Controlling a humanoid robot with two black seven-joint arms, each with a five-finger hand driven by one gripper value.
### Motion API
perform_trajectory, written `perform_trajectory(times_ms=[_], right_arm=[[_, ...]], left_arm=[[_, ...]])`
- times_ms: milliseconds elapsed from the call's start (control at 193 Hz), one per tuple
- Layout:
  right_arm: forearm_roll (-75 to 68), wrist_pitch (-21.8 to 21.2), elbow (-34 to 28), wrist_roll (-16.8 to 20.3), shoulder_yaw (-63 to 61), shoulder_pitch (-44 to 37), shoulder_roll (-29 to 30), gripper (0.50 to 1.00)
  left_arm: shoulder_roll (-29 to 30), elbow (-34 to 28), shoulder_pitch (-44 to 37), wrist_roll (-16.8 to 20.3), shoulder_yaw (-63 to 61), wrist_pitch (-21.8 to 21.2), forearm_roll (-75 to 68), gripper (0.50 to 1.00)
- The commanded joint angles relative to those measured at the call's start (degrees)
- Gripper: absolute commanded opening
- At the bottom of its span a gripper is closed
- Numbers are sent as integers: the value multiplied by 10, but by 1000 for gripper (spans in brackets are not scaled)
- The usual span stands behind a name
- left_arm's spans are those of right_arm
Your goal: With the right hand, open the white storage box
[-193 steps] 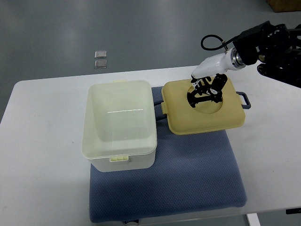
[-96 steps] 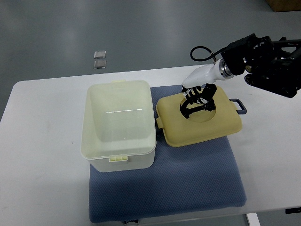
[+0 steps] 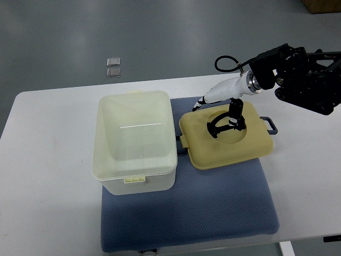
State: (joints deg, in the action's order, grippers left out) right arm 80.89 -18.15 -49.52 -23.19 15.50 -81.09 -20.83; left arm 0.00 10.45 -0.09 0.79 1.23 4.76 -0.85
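Observation:
The white storage box stands open on the left part of a blue mat, and its inside looks empty. Its pale yellow lid lies flat on the mat just right of the box, top side up, with a round recess in the middle. My right hand reaches in from the upper right, its black fingers opening and letting go of the lid. The left hand is out of view.
A white table carries the mat. A small grey handle sticks out at the lid's right edge. Two small square plates lie on the grey floor beyond the table. My right arm's black body hangs over the table's far right corner.
The lid has moved left and toward me with the right hand and now lies flat on the mat beside the box. The wrist has turned, its white shell pointing left.

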Motion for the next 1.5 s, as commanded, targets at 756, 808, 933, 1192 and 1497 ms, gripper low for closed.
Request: perform_trajectory(times_ms=[756, 808, 933, 1192, 1497], right_arm=[[-834, 43, 144, 23, -549, 253, 59, 924], [-910, 43, 151, 21, -552, 264, 69, 924], [-1008, 29, 153, 17, -568, 293, 83, 924], [-1010, -50, 157, 16, -570, 333, 91, 924], [-1007, -52, 159, 16, -564, 348, 89, 924]], left_arm=[[0, 1, -1, 0, -1, 1, 0, 1000], [0, 1, -1, 0, -1, 1, 0, 1000], [0, 1, -3, 0, -1, 1, 0, 1000], [0, 1, -3, 0, -1, 1, 0, 1000], [0, 9, -3, 0, -1, 0, 0, 1000]])
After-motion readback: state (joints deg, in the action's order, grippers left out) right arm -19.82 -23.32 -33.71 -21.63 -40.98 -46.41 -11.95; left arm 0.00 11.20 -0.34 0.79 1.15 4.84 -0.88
